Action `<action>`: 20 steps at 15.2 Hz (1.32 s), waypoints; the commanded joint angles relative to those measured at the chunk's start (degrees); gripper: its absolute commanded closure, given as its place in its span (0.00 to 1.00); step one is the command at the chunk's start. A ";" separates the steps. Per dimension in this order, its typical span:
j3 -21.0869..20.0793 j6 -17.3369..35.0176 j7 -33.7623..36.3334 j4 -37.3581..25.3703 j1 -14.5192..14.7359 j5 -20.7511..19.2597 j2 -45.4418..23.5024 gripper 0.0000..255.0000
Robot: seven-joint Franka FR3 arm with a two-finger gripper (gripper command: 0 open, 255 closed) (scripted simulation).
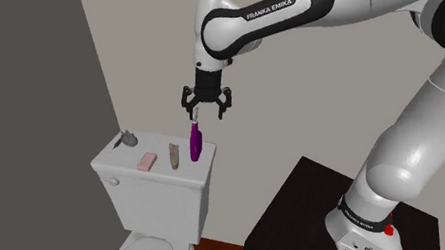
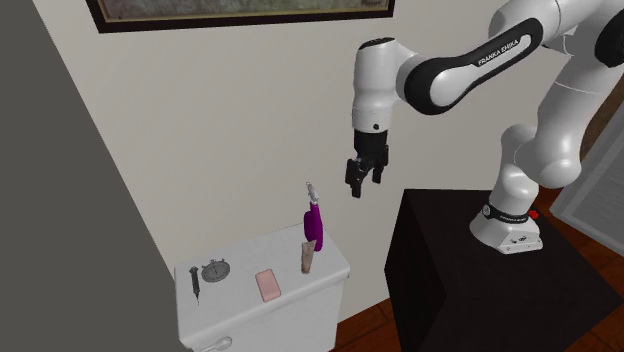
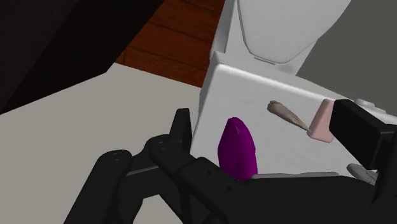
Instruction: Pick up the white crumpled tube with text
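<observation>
- "FRANKA EMIKA" reads along the dark band of the white robot arm in both the shoulder view and the second exterior view. The small lettering on the arm's base is too small to read.
- The all-black pincer hangs above the white toilet tank lid, its 2 fingers spread and pinching nothing.
- The tan-brown crumpled tube appears to stand on end on the lid, between a pink rectangular bar and a purple bottle with a narrow white tip. It is drawn tan-brown rather than white, and no writing on it can be made out.
- In the shoulder view the bottle's white tip overlaps the pincer. The second exterior view shows clear space between them, with the pincer higher and toward that view's right.
- A round grey stopwatch-like object and a slim dark item lie toward the lid's other end. What the slim item is cannot be told.
- A dark-framed picture on the pale wall is cut off by the top edge.
- In the wrist view the pincer's own black body hides the purple bottle's lower part and part of the lid.
</observation>
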State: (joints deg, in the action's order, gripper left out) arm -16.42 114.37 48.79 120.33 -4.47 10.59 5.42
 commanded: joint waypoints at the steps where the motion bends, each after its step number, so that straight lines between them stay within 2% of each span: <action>1: -0.60 1.76 4.12 -2.18 0.06 -0.59 -4.33 0.00; 7: -0.37 5.01 15.00 -11.63 1.14 -3.03 -18.24 0.00; 14: 2.05 6.07 25.46 -25.56 3.38 -4.39 -34.35 0.00; 20: 2.50 8.93 25.78 -25.76 3.76 -4.57 -37.52 0.00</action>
State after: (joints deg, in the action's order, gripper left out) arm -13.99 122.85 74.52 94.79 -0.83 6.11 -31.46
